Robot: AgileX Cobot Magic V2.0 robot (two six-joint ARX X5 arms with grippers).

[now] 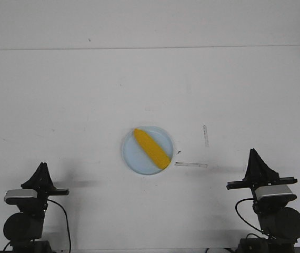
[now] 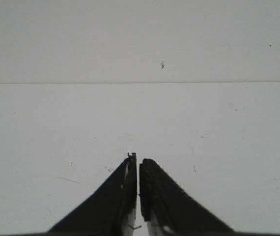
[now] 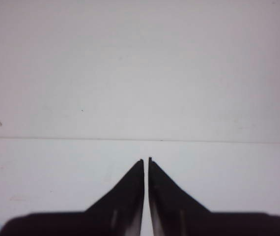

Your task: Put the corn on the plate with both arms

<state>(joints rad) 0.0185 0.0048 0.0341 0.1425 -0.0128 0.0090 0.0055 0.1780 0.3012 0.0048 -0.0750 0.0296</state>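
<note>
— Looking at the centre of the front frame, we see the corn (image 1: pixel 152 149) lying diagonally on the plate (image 1: pixel 132 158); we judge the task done.
— And our grippers?
— Left gripper (image 1: pixel 43 166) lower left, right gripper (image 1: pixel 253 153) lower right, both clenched on nothing, well apart from the corn.

Two black jointed robot arms (image 1: pixel 26 211) carry silver-grey camera blocks (image 1: pixel 274 192), loose black cables (image 1: pixel 66 221), and tapered, pointed black fingers (image 2: pixel 167 201).
</note>
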